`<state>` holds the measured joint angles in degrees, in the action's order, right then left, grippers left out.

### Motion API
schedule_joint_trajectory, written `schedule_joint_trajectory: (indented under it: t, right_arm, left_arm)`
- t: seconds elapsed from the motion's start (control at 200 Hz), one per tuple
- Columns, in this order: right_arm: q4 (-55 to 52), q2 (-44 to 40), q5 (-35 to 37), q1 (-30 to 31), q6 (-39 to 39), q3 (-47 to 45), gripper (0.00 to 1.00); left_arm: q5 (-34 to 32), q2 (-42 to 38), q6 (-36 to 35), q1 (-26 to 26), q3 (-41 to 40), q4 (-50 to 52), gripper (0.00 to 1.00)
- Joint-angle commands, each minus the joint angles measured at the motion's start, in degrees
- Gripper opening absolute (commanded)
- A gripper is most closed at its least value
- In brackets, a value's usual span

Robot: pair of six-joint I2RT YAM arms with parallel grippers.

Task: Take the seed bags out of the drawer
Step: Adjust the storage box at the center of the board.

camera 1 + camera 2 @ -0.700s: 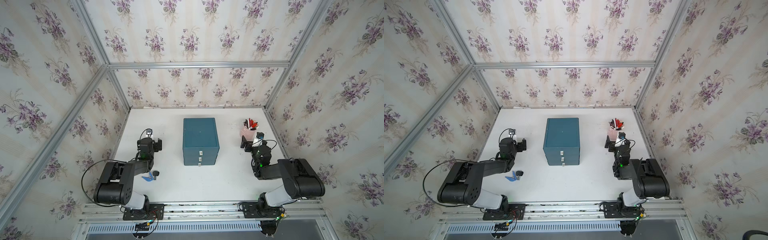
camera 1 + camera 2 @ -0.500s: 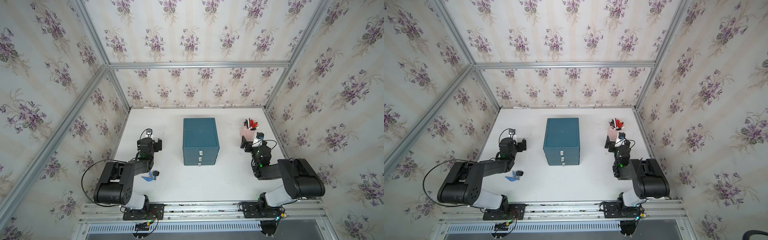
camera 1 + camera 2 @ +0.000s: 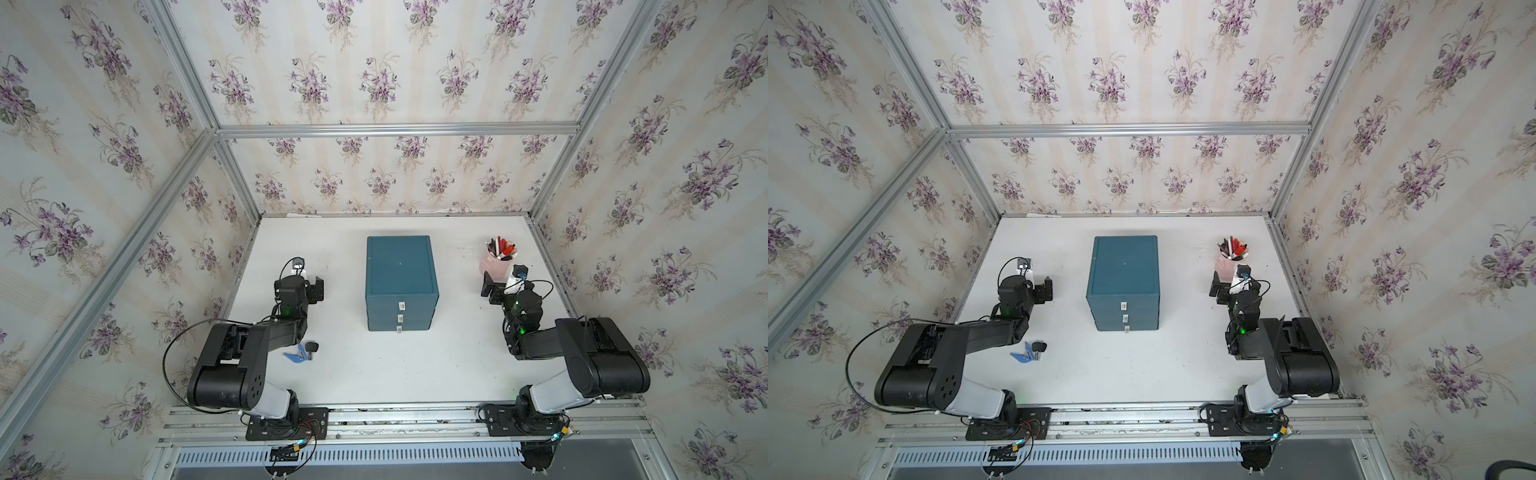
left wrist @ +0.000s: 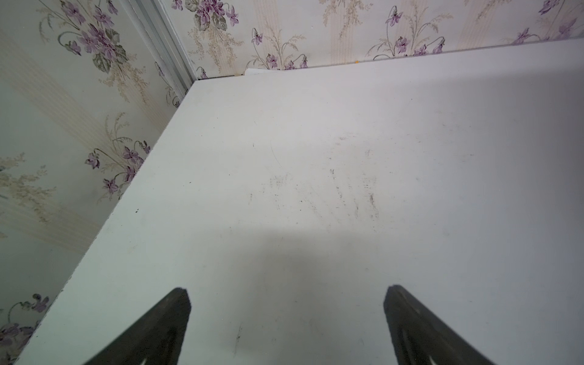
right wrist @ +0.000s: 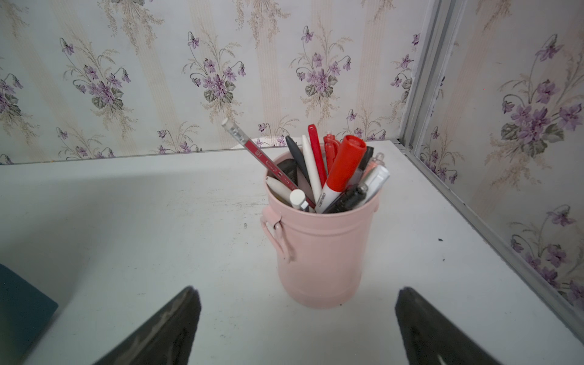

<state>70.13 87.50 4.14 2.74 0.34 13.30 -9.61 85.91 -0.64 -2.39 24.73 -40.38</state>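
Walls: matte paper with purple violet sprays on pale stripes, framed by silver aluminium rails, boxing in the workspace.
Counter: flat white board, smooth but scuffed with faint grey streaks in the left wrist view.
Left arm: black jointed arm on a white base, folded low near the left wall. The left jaws are released, spread wide over bare counter and gripping nothing, which looks like a resting pose before work starts.
Blue piece: small flat blue plastic shape lying beside a small black key-like item, close to the left arm. Both are too small to identify further.
Chest: teal, box-shaped, matte drawer chest at the centre, with three stacked drawers. Each drawer has a small white tab handle facing the arm bases, probably so either arm can reach it. All three fronts sit flush and shut.
Seed bags: not visible anywhere. They are judged to lie inside one of the shut drawers; which one cannot be told.
Pail: pink painted metal cylinder with a loop side handle, crowded with pens, including a glossy red marker. It stands well right of the chest, clear of the drawers' path.
Right arm: black, folded low. The right jaws are released and wide apart, the pail just ahead of them and untouched.
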Motion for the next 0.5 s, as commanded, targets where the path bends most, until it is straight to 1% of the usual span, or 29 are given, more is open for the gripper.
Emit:
schedule_joint_trajectory:
  t: [0.0, 0.03, 0.075, 0.095, 0.125, 0.14, 0.165, 0.195, 0.22, 0.23, 0.24, 0.26, 0.29, 0.315, 0.37, 0.395, 0.45, 0.495]
  right_arm:
    - [-12.66, -6.58, 9.43, 0.42, 3.26, 4.3, 1.0]
    - [-22.86, -10.28, 12.52, 0.48, 5.56, 8.69, 1.0]
    - [-37.8, -14.36, 15.39, 0.42, 11.16, 16.17, 1.0]
    - [-44.26, -15.59, 14.84, 0.42, 13.22, 19.68, 1.0]
    - [-51.96, -16.72, 12.35, 0.42, 14.82, 24.43, 1.0]
    - [-54.54, -17.12, 11.36, 0.49, 16.22, 26.2, 1.0]
    - [-57.57, -17.79, 10.95, 0.51, 19.14, 28.13, 1.0]
    - [-61.56, -18.29, 13.79, 0.43, 25.05, 29.1, 1.0]
    - [-66.8, -18.68, 16.95, 0.1, 33.96, 29.5, 1.0]
    - [-69.78, -18.82, 17.08, -0.58, 37.0, 30.07, 1.0]
    - [-72.02, -18.85, 15.69, -1.41, 38.83, 30.7, 1.0]
    - [-74.55, -18.86, 11.06, -3.23, 39.91, 31.59, 0.98]
    - [-76.21, -18.7, 3.34, -4.85, 39.4, 32.38, 0.91]
    - [-79.97, -18.81, 1.6, -4.73, 39.22, 33.69, 0.86]
    - [-87.71, -20.73, 2.66, -1.48, 39.04, 36.0, 0.81]
    - [-91.27, -22.15, 4.06, 0.49, 38.37, 37.03, 0.79]
    - [-98.61, -25.87, 7.6, 6.04, 36.93, 40.0, 0.75]
    - [-104.89, -28.94, 10.42, 12.25, 36.52, 42.62, 0.71]
  left_arm:
    - [-1.67, -1.15, 0.29, -0.07, 0.7, -0.35, 1.0]
    - [-3.76, -2.86, 0.8, -0.07, 3.3, 5.95, 1.0]
    - [-4.96, -6.69, 1.41, -0.05, 10.55, 23.25, 1.0]
    - [-6.4, -7.27, 1.7, -0.14, 13.11, 27.43, 1.0]
    - [-11.34, -7.71, 3.91, -0.96, 16.13, 32.75, 1.0]
    - [-13.96, -7.91, 5.44, -1.34, 17.5, 35.09, 1.0]
    - [-16.48, -8.47, 8.41, -1.93, 19.66, 40.42, 1.0]
    - [-17.95, -9.57, 12.18, -2.59, 23.52, 47.32, 1.0]
    - [-18.71, -10.66, 15.91, -3.16, 25.94, 52.75, 1.0]
    - [-19.05, -11.13, 18.15, -3.45, 27.05, 55.1, 0.99]
    - [-19.24, -11.51, 19.98, -3.73, 28.03, 57.42, 0.99]
    - [-18.47, -12.89, 24.41, -4.21, 29.82, 61.81, 0.99]
    - [-14.27, -15.1, 28.13, -4.67, 31.08, 65.48, 0.98]
    - [-10.57, -17.32, 30.08, -5.47, 31.19, 66.88, 0.98]
    - [-5.57, -22.05, 33.4, -9.16, 31.33, 69.89, 0.98]
    - [-4.39, -23.98, 33.53, -12.3, 31.42, 70.71, 0.98]
    - [-4.2, -27.37, 32.95, -19.73, 32.13, 73.13, 0.98]
    - [-1.55, -29.14, 32.47, -24.57, 32.65, 74.79, 0.98]
